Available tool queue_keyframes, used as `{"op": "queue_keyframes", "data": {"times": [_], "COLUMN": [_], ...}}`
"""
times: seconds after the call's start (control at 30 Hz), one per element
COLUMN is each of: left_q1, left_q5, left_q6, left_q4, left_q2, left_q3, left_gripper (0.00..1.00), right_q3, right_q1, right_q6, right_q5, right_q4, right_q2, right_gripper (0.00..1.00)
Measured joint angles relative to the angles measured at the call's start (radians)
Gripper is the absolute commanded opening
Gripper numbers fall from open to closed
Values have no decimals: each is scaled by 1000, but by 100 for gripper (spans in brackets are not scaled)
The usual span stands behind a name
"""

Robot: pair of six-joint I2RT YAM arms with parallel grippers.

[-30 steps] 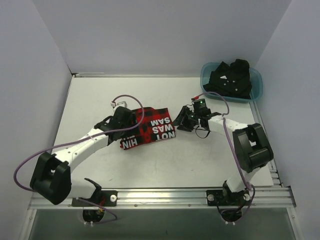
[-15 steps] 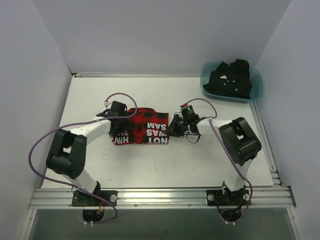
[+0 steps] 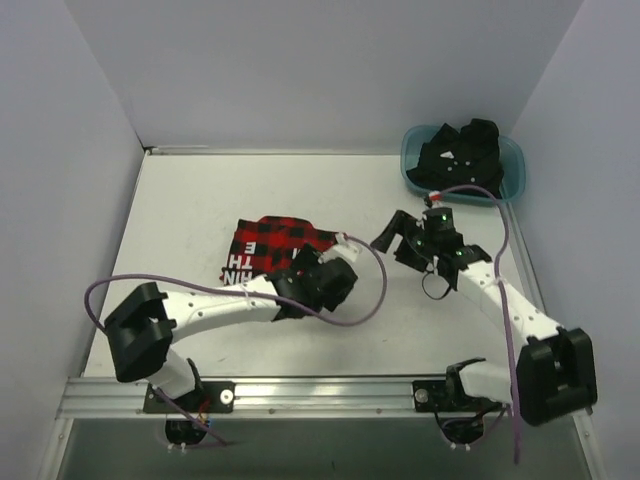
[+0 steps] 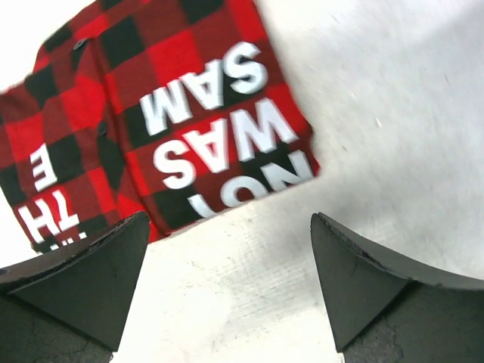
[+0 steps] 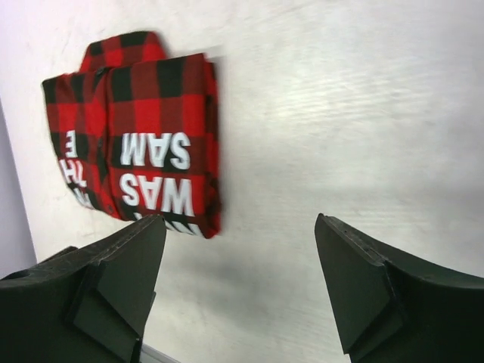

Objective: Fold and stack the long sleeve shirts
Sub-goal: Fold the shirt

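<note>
The red-and-black flannel shirt (image 3: 270, 243) lies folded on the table, white letters on top. It also shows in the left wrist view (image 4: 174, 113) and the right wrist view (image 5: 144, 151). My left gripper (image 3: 308, 274) is open and empty, over bare table at the shirt's near right corner (image 4: 231, 280). My right gripper (image 3: 392, 240) is open and empty, apart from the shirt to its left (image 5: 238, 280). The black shirt (image 3: 460, 160) lies crumpled in the teal tub (image 3: 514, 176) at the back right.
The white table (image 3: 190, 200) has walls at the back and on both sides. A metal rail (image 3: 320, 392) runs along the near edge. Purple cables loop from both arms.
My left arm has swung from the shirt's left side to its near right corner. My right gripper has drawn back to the right, away from the shirt. The shirt lies slightly further left.
</note>
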State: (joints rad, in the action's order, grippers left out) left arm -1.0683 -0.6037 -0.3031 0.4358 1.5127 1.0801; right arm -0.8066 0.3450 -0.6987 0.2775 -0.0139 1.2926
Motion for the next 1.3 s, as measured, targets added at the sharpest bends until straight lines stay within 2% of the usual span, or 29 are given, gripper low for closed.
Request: {"op": "queue_keyframes", "data": {"times": [0.07, 0.17, 0.4, 0.57, 0.7, 0.73, 0.8, 0.83, 0.9, 0.93, 1.03, 1.07, 1.13, 1.2, 1.3], "left_q1": [-73, -124, -135, -135, -135, -135, -135, -134, -133, -132, -121, -116, -112, -108, -98], "left_q5": [-60, -138, -183, -226, -246, -253, -258, -264, -259, -261, -247, -245, -235, -216, -161], "left_q6": [57, 126, 253, 339, 389, 395, 410, 416, 419, 420, 416, 415, 408, 392, 355], "left_q4": [3, 7, -3, -47, -89, -99, -120, -128, -143, -146, -150, -150, -154, -156, -151], "left_q2": [64, 192, 350, 423, 454, 463, 479, 487, 502, 510, 520, 520, 517, 500, 430], "left_q3": [21, 56, 85, 119, 139, 143, 149, 150, 151, 151, 148, 146, 143, 132, 93], "left_gripper": [97, 97, 97, 96, 88, 81, 73, 62, 49, 38, 19, 9, 3, 2, 2], "right_q3": [51, 140, 289, 311, 311, 311, 311, 311, 311, 311, 311, 311, 310, 309, 301], "right_q1": [-55, -113, -201, -244, -248, -249, -254, -257, -263, -266, -274, -275, -280, -281, -281], "right_q6": [9, 13, 13, 17, 17, 17, 16, 16, 15, 14, 10, 8, 3, -11, -48], "right_q5": [-1, 4, 19, 37, 46, 47, 54, 58, 69, 74, 83, 85, 91, 98, 137], "right_q4": [-34, -92, -199, -225, -230, -230, -230, -229, -229, -229, -228, -227, -217, -198, -151], "right_q2": [-82, -190, -403, -446, -446, -445, -442, -439, -430, -425, -415, -413, -403, -381, -301], "right_gripper": [82, 82, 82, 82, 82, 82, 82, 82, 82, 82, 82, 82, 84, 91, 92]}}
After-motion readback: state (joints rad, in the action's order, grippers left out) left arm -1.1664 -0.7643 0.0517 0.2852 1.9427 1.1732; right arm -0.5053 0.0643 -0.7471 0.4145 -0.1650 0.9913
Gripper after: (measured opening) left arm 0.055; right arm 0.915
